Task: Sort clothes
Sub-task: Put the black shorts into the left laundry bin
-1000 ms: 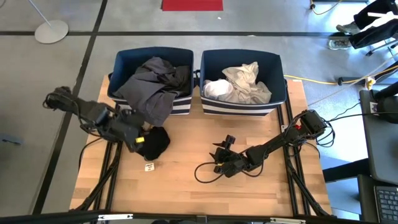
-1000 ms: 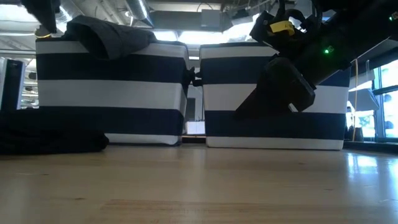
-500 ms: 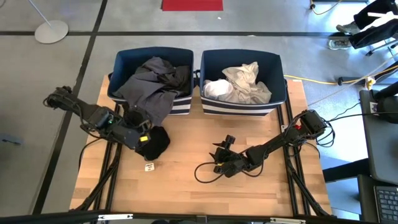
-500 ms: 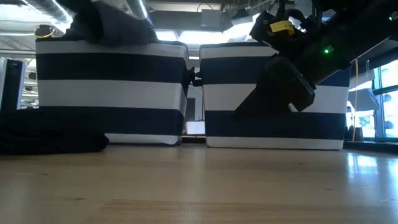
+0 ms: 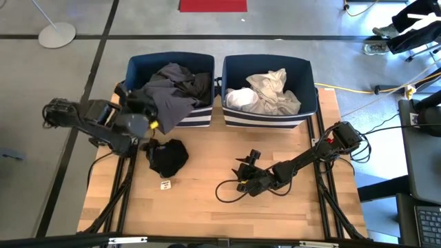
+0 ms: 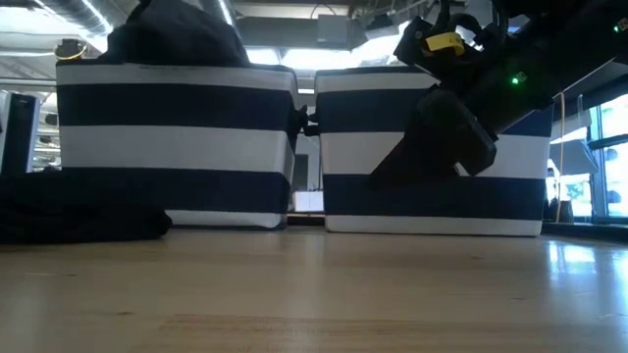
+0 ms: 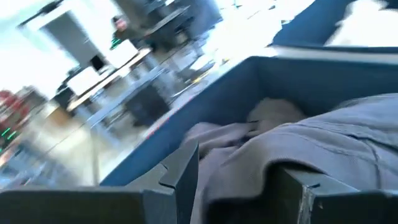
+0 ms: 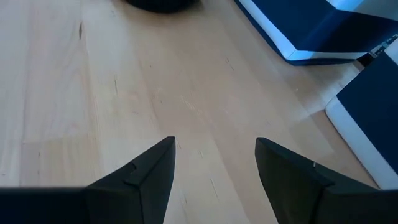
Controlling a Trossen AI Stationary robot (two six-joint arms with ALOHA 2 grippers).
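Note:
A dark grey garment [image 5: 169, 103] fills the left navy bin [image 5: 132, 65], and part of it hangs over the bin's front wall. It shows as a raised lump in the low view [image 6: 177, 39]. My left gripper [image 5: 140, 107] is at the bin's front left corner, with grey cloth between its fingers [image 7: 236, 162]. A black garment [image 5: 170, 157] lies bunched on the table in front of that bin. White and light grey garments [image 5: 265, 93] lie in the right bin [image 5: 308, 69]. My right gripper [image 8: 214, 168] is open and empty, low over the table's middle [image 5: 242, 178]. My left gripper has a thick fold of the dark grey garment [image 7: 249, 155] between its two fingers, near the garment's left front part at the bin rim. The fingers come from the table's near left side, slanting up toward the bin. The cloth spills over one finger [image 7: 323, 186]; the rest lies in the bin.
A small white tag [image 5: 165, 184] lies on the wood near the black garment. A black cable loop [image 5: 227, 193] lies by my right arm. The two striped bins stand side by side along the far edge. Bare wood [image 5: 200, 207] shows toward the near edge.
My left gripper has gone from beside the black garment toward the far edge and up to the left bin's front left corner. The dark grey garment's overhanging part has been raised and now stands bunched higher above the bin rim. The black garment has stayed on the table.

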